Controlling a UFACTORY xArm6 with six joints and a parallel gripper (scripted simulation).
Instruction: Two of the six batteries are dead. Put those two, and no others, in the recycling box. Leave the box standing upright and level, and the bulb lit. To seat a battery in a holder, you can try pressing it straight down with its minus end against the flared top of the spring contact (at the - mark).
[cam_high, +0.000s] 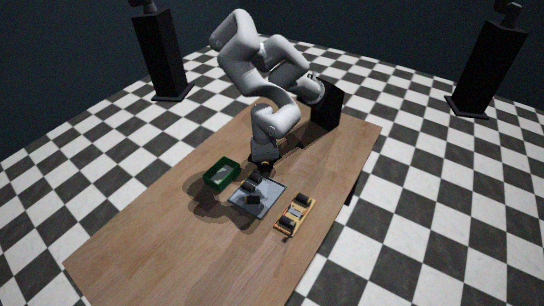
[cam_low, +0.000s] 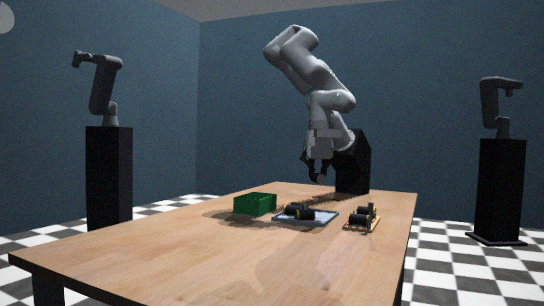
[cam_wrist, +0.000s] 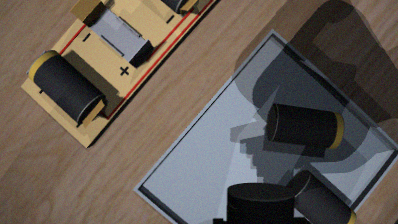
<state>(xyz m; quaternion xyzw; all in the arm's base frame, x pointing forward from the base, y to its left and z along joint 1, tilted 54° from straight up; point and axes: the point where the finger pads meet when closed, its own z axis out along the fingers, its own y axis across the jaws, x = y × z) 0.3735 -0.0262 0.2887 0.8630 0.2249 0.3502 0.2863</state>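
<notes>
My gripper hangs well above the far end of the grey tray and is shut on a black battery, which fills the bottom middle of the wrist view. Three batteries lie on the tray below it; the top view shows three dark batteries there, around. The yellow holder board lies right of the tray with a battery at each end. In the wrist view two seated batteries and a grey block show on the board. The green recycling box stands upright left of the tray.
The arm's black base block stands at the table's far edge. Two black pedestals with small arms stand on the checkered floor beyond the table. The table's right edge runs close to the holder board.
</notes>
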